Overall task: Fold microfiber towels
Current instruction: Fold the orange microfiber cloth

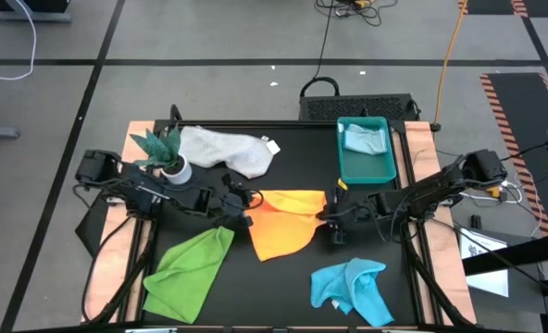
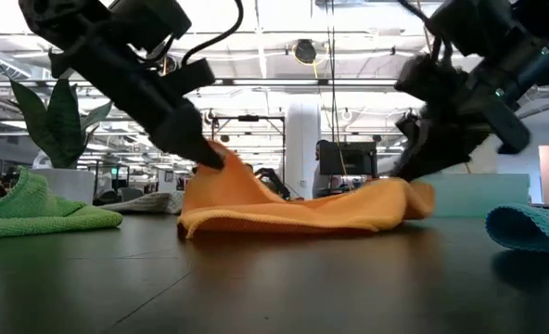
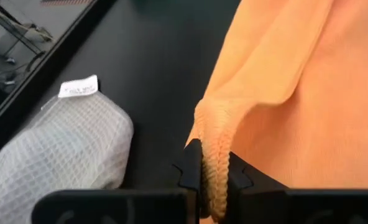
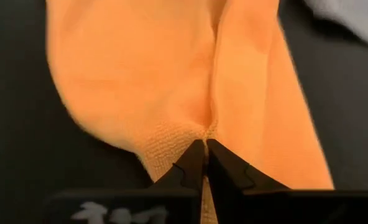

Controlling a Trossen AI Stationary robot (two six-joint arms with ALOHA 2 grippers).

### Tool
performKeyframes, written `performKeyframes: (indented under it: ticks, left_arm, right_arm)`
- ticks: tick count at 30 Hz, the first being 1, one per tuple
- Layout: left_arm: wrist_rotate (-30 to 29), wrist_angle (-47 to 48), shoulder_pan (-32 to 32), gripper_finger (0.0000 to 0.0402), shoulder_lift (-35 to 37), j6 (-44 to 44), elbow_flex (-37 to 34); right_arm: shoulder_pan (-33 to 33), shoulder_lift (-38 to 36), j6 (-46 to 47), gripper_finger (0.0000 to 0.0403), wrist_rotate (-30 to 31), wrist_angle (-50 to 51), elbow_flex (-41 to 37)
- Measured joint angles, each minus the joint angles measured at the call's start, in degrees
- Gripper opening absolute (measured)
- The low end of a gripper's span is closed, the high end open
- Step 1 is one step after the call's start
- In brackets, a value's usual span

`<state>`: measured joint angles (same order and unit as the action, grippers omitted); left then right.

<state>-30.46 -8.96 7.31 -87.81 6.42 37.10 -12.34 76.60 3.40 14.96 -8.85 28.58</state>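
A folded edge of the soft orange microfiber towel (image 3: 277,93) is pinched tight between the dark fingers of the left gripper (image 3: 214,180), while the opposite edge is clamped in the narrow jaws of the right gripper (image 4: 204,163). The towel is held at both ends in the middle of the black table (image 1: 283,277), probably so it can be spread or doubled over evenly.

Orange towel (image 1: 288,222) rumpled mid-table, edges lifted at both sides
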Motion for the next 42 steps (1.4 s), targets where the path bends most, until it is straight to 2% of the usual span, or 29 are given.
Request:
performKeyframes:
  ticks: [11,21,25,30,36,42]
  left_arm:
    - [1.01,-1.97,1.62,0.0026,0.18,-0.88,0.07]
    - [0.50,-5.02,3.81,0.0026,1.01,-3.14,0.05]
    - [0.50,-4.87,5.28,0.0026,3.38,-3.39,0.05]
    - [2.23,-5.05,8.61,0.0026,6.06,-4.86,0.02]
    - [2.54,-7.30,12.29,0.0026,6.23,-8.13,0.02]
    - [2.82,-7.69,12.94,0.0026,6.23,-8.95,0.02]
  right_arm:
    - [-0.02,-3.45,-0.58,0.0001,-1.51,0.27,-0.14]
    - [-0.06,-14.32,-2.52,0.0001,-1.57,0.06,-0.08]
    - [-0.90,-17.12,-1.90,0.0001,-5.94,0.21,-0.08]
    - [-2.96,-17.05,-0.87,0.0000,-12.19,0.21,-0.08]
    - [-5.45,-14.69,0.00,0.0000,-12.28,0.02,-0.08]
    - [-5.79,-11.75,0.37,0.0000,-11.00,0.08,-0.08]
